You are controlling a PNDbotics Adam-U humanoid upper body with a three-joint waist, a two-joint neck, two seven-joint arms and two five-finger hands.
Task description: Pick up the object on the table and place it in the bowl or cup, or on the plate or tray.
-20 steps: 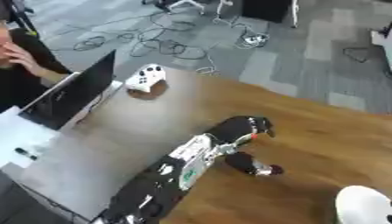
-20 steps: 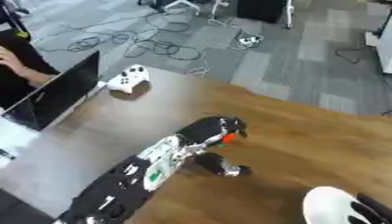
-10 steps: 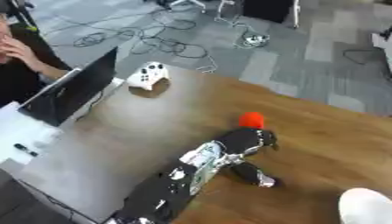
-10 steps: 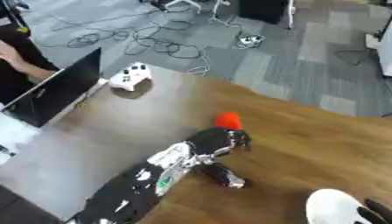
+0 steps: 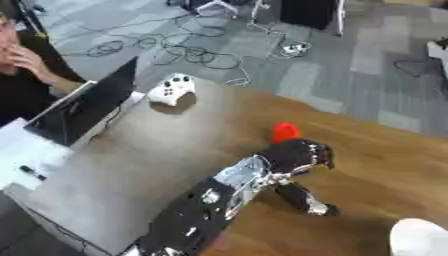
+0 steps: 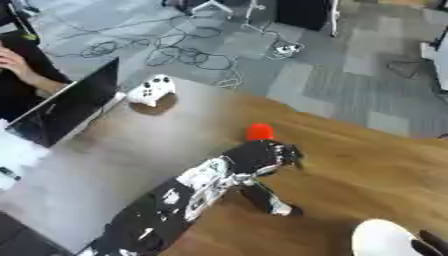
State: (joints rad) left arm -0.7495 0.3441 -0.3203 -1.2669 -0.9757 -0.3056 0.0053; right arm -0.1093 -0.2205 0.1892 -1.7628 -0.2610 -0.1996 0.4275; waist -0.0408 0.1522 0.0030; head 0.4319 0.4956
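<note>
The left hand point(image 5: 296, 154) reached in from the lower left across the wooden counter point(image 5: 394, 165), its dark back turned up to the camera, and a small red object point(image 5: 283, 132) lay touching or just beyond its far edge. Whether the fingers had closed round that object or only rested against it could not be told, since the back of the hand hid them and only the thumb stuck out toward the near side, apart from the red thing. The arm lay low and stretched out, which suited a reach to something sitting far from the body. A white dish point(image 6: 389, 240), a plate or a bowl, sat at the lower right corner, well apart from the red object, so the likely plan was to bring the object back across the bare wood toward it. A dark shape at the right eye view's lower right corner could have been the right hand, but that was not clear. A white game controller point(image 5: 171, 90) and a laptop point(image 5: 83, 110) stood along the far left of the counter, out of the working path.
</note>
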